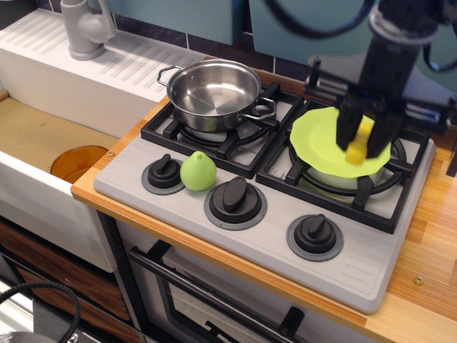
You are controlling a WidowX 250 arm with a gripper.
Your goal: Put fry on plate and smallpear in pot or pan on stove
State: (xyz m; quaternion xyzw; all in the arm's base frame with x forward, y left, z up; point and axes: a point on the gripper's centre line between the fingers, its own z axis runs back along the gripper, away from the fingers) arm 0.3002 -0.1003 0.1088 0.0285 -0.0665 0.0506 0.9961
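Over the right burner of the stove (214, 236), hand (367, 139) clenched on the fry (359, 146), fingers (348, 128) either side of it, just above the plate (323, 139); whether fry touches plate, cannot tell. On the left burner, pan (212, 93), shiny inside. Down front, smallpear (198, 171) between the left knob (164, 172) and middle knob (235, 196), touching or nearly so. Wooden surface (428, 243) along the right edge.

A grey faucet (84, 27) stands far left on the white drainboard (93, 68); an orange bowl (77, 161) sits in the sink basin (39, 139).
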